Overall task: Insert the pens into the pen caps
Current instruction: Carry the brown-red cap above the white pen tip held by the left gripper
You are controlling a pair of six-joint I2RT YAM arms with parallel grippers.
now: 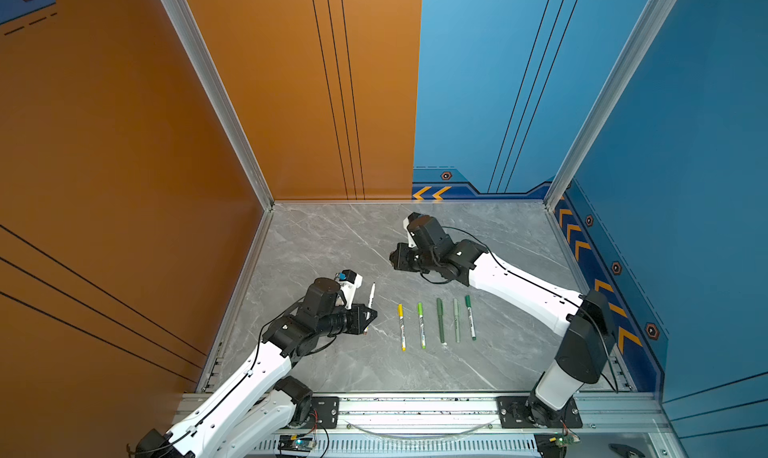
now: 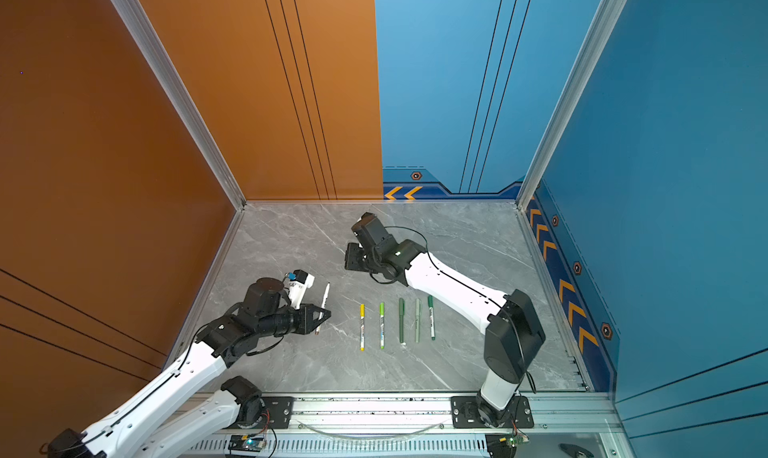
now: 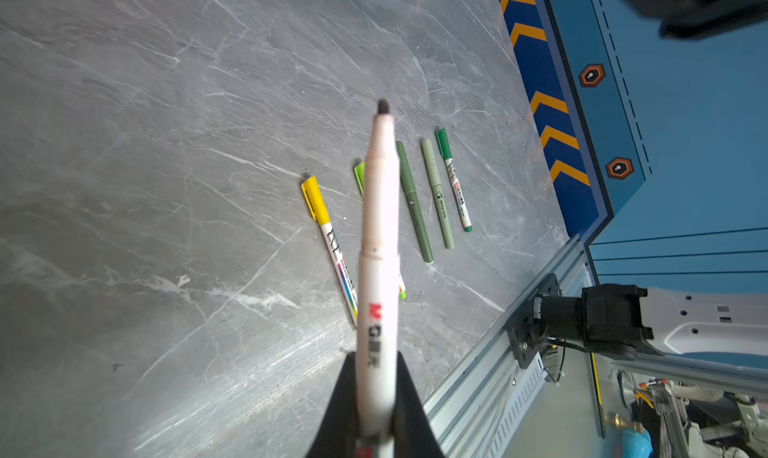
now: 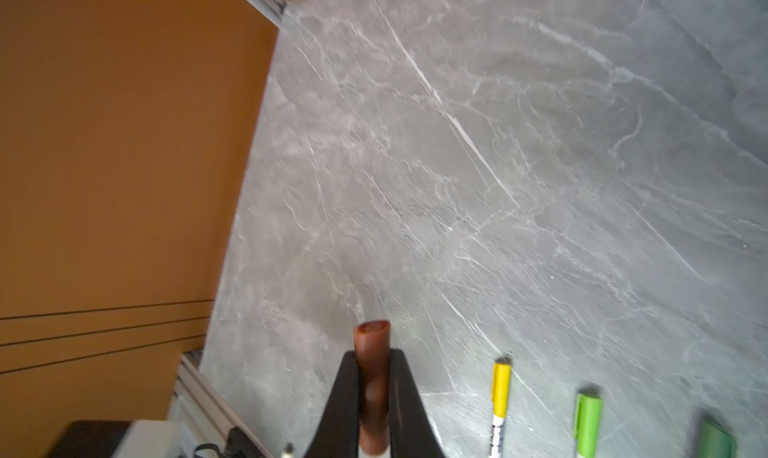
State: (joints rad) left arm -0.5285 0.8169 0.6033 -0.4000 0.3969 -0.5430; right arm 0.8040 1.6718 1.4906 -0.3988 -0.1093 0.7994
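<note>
My left gripper (image 1: 371, 315) (image 3: 376, 354) is shut on a white-barrelled pen (image 1: 371, 294) (image 3: 379, 227). The pen's bare dark tip points away from the jaws and it hangs above the table's left side. My right gripper (image 1: 394, 260) (image 4: 375, 352) is shut on a brown pen cap (image 4: 372, 339), open mouth outward, over the middle of the table further back. In both top views that cap is hidden. The two grippers are close together. Capped pens lie side by side on the table: yellow (image 1: 401, 326), lime (image 1: 421, 325), dark olive (image 1: 440, 320), pale sage (image 1: 457, 320), green (image 1: 470, 316).
The grey marble table (image 1: 478, 364) is walled by an orange panel (image 1: 124, 185) on the left and blue panels (image 1: 685, 185) at the back right and right. An aluminium rail (image 1: 415, 410) carrying both arm bases runs along the front edge.
</note>
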